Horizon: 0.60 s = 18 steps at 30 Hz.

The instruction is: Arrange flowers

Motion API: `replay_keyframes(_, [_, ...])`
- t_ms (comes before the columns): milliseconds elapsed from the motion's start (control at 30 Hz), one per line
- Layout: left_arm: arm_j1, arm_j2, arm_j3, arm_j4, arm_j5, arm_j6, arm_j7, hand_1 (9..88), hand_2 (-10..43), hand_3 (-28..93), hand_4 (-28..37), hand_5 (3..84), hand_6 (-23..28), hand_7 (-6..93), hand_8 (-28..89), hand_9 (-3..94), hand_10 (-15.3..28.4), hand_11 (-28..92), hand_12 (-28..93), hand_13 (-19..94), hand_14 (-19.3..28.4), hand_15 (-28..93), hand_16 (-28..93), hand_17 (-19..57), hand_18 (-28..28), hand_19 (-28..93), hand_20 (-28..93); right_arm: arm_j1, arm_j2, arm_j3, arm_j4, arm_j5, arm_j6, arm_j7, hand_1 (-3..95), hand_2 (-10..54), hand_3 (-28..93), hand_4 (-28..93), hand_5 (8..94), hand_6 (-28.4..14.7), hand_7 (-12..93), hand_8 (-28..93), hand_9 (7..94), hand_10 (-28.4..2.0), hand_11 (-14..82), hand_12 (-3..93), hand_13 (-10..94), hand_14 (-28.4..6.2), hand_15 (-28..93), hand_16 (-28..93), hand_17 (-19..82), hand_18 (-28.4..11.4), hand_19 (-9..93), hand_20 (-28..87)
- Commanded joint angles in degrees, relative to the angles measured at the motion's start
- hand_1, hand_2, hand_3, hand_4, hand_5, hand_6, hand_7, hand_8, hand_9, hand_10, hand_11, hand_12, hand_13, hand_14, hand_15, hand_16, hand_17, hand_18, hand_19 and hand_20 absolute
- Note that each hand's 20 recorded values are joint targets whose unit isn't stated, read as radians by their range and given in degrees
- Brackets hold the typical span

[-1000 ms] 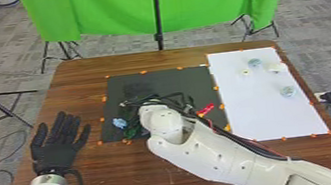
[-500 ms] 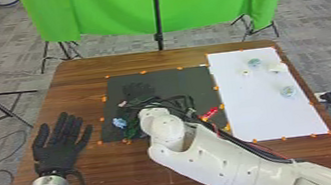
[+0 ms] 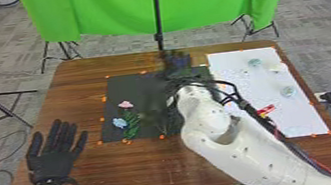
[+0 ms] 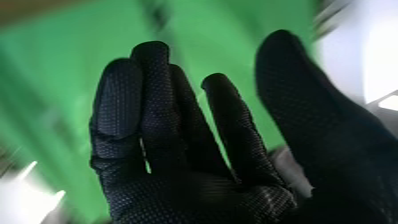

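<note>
"Which way do the pink flower (image 3: 126, 104) and blue flower (image 3: 119, 122) point?"

"Blooms away from the robot, green stems (image 3: 132, 130) towards its side; the long axis runs roughly near to far, on the black mat's (image 3: 130, 88) left part."

"And the right hand (image 3: 177, 65)?"

"Near the mat's far edge, fingers partly curled, thumb apart."

"The left hand (image 3: 52, 162)?"

"At the counter's (image 3: 126, 170) left side, fingers extended, spread and pointing away from the robot."

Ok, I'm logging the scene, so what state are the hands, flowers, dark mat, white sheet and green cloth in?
Left hand: open, fingers straight
Right hand: open, empty
Dark mat: spread flat
Pink flower: lying loose on the dark mat
Blue flower: lying loose on the dark mat
White sheet: spread flat
Green cloth: hanging
</note>
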Motion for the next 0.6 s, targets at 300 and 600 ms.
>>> replay_keyframes(300, [3.3,-0.47,-2.22,-1.18,-1.27,1.34,2.41,26.8,17.7,73,-28.3,44.4,6.5,21.2,-11,41.5,14.7,33,13,33,14.4,48,-8,-4.7,14.2,39,17,-23.0,25.4,34.1,-3.8,6.4,-7.3,-0.2,49.0,-9.5,82,-28,42.2,-7.6,16,-11,35.9,-23.1,13.5,16.3,26,-20.9,42,9,15,-21.5,61,8])
replay_keyframes(600, [3.0,-0.76,-2.05,-1.16,-1.31,1.51,2.34,26.9,17.9,73,-28.3,44.6,6.5,21.2,-11,41.5,14.6,34,13,33,14.4,48,-8,-4.6,14.2,39,17,-27.8,25.7,39.0,-4.9,11.1,-16.9,3.6,48.4,-9.5,81,-28,41.6,-6.9,15,-11,36.0,-22.3,12.3,16.1,28,-21.1,40,10,19,-25.1,60,10])
